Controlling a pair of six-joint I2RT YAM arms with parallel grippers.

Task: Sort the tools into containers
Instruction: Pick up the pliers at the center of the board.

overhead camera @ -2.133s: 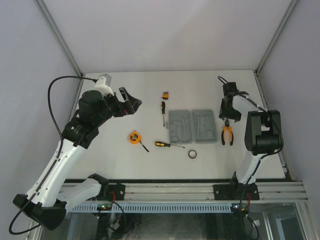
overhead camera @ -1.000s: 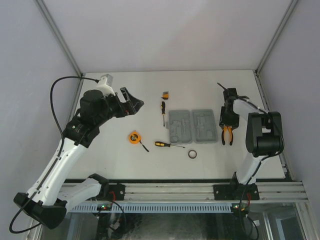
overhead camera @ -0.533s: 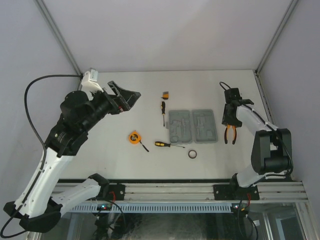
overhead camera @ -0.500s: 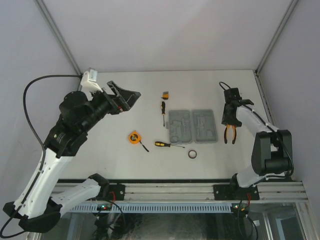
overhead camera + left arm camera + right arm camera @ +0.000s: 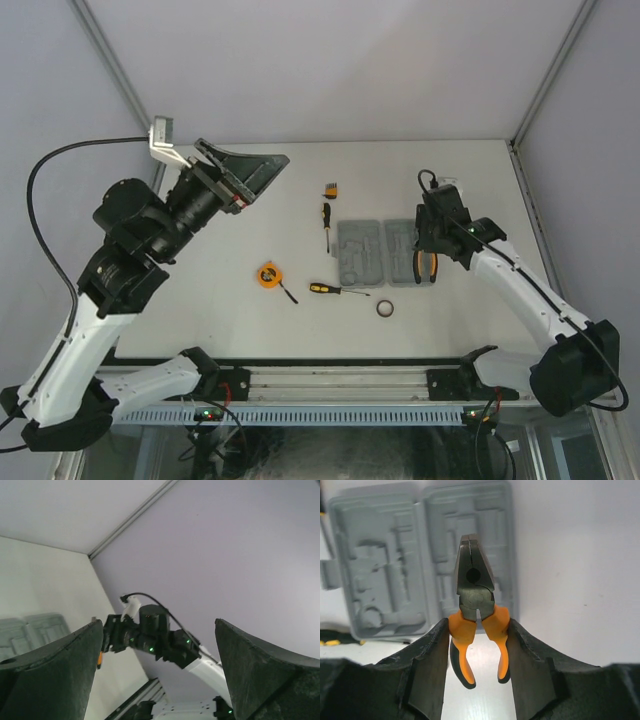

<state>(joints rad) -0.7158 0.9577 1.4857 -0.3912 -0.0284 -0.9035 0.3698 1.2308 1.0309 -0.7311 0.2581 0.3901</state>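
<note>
Right arm reaches across the counter (image 5: 200, 300). Right claw (image 5: 479, 627) clamps the handles of the orange-handled pliers (image 5: 475, 585) over the right half of the open tool case (image 5: 380, 555). The pliers' long axis runs near-to-far, nose pointing away. Left arm is raised, left claw (image 5: 159, 625) spread.

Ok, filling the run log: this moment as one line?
right hand: shut on pliers, head over tool case | left hand: open, empty, aloft | tape measure: on table

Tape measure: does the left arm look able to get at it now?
Probably yes. The tape measure lies uncovered on that arm's side, and the left hand is open and empty. The hand is raised and points away, so it would have to come down first.
</note>
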